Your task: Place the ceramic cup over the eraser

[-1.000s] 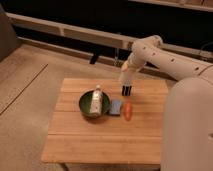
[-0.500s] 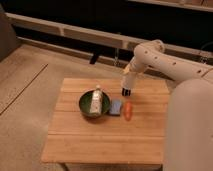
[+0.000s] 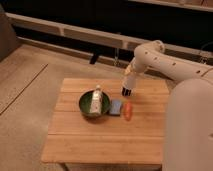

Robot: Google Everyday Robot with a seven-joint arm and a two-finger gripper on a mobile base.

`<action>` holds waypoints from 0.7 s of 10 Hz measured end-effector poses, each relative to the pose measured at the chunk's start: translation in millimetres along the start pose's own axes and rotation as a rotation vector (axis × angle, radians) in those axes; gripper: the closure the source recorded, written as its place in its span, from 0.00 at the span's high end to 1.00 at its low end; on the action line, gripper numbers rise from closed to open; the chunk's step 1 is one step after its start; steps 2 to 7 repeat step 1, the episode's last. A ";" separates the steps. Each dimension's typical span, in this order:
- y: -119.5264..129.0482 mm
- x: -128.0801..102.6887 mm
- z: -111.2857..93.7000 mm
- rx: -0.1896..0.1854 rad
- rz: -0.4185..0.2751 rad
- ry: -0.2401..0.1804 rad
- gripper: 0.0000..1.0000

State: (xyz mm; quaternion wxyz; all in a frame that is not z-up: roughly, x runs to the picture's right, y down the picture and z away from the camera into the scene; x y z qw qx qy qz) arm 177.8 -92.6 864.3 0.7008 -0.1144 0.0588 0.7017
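Note:
My gripper [image 3: 130, 74] hangs at the end of the white arm over the back right part of the wooden table [image 3: 100, 142]. Just below the arm is the gripper's white wrist. The wrist is straight above the gripper's black fingers, which hang well above the table. The wrist's lower edge meets the top of the fingers. I see nothing in the gripper, but I cannot tell how far open or shut it is.
A dark green bowl [image 3: 90, 106] stands mid-table with a white bottle [image 3: 97, 97] leaning in it. A flat light-blue pad [image 3: 116, 107] and an orange carrot-shaped thing [image 3: 128, 111] lie right of the bowl, in front of the gripper's black fingers. My white body [image 3: 192, 130] fills the right side.
The arm has come down a little, bringing the gripper lower over the table. Nothing else on the table has moved.

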 end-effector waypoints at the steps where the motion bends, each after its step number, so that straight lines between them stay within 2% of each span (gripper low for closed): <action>1: 0.1 -0.1 -0.1 0.000 0.000 0.000 0.00; 7: 0.1 -0.1 -0.1 0.000 0.000 0.000 0.00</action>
